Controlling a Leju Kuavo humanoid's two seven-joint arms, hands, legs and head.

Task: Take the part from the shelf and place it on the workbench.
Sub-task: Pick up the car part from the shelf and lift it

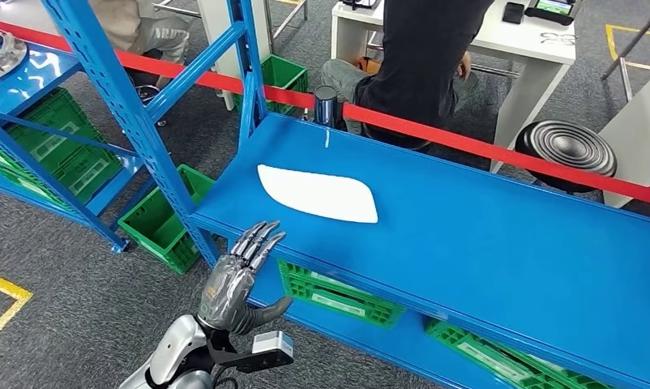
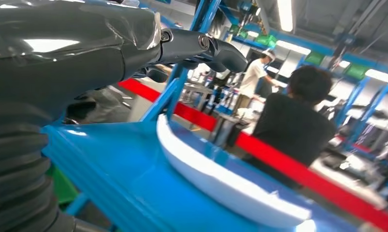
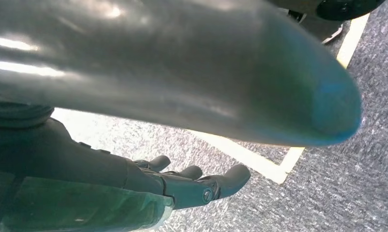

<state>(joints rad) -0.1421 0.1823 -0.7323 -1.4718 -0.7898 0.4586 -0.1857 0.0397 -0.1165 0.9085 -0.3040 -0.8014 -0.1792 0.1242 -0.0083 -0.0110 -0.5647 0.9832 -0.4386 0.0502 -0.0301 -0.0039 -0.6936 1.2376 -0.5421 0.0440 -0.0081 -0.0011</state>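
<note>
Fingers [image 1: 257,241] short of white part [image 1: 318,194]

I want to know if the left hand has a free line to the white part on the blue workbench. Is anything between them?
Nothing visible stands in the way. The left hand hovers open at the near edge of the blue workbench, and only bare blue surface lies between it and the white part. The left wrist view shows the same open stretch.

We are in a factory workshop: blue steel racks [image 1: 135,121], green crates [image 1: 62,150], a red barrier tape [image 1: 468,142], yellow floor lines [image 1: 6,304] and a blue workbench [image 1: 484,243].
</note>
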